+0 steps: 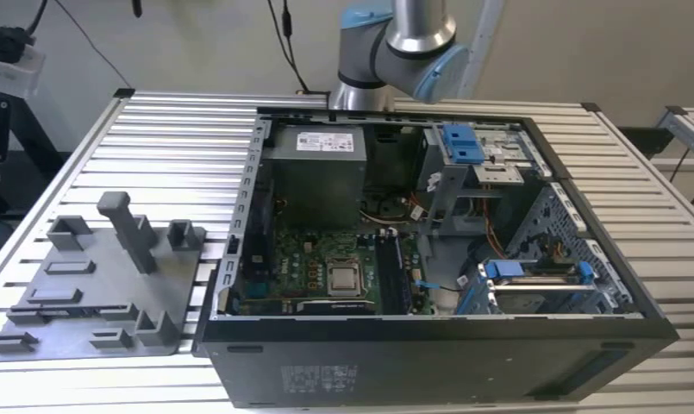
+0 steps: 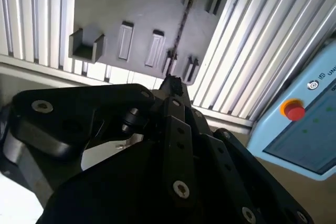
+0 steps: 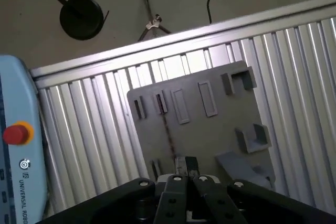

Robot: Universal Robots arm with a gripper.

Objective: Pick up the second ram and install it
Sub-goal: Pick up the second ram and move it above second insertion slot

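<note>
Your second ram [image 2: 180, 30] stands on its long edge in the grey holder plate [image 2: 142, 3]. Both wrist views catch it from above as a thin dark line running between two of the plate's narrow slot posts. In the first wrist view the ram [image 3: 168, 136] ends close to the claw's tips as pictured. Nothing pinches it, though: the strip sits in the plate, apart from the claw.

The claw [image 2: 170, 83] hangs over the slotted end of the plate. Its black finger links converge to one point, so the tips look pressed together with nothing between them.

The plate lies flat on the slatted metal desk [image 1: 174, 147], and its other upright posts and blocks stand further along it. In the exterior view you find it on the exterior view's left of the open computer case [image 1: 439, 366], just beside the case wall. Inside the case the green motherboard [image 1: 323, 259] lies face up.

The arm [image 1: 398, 39] rises behind the case, at the far edge of the desk. In both wrist views a light-blue teach pendant [image 2: 315, 103] with a red button [image 2: 294, 111] sits beyond the desk's edge, well apart from the plate.
</note>
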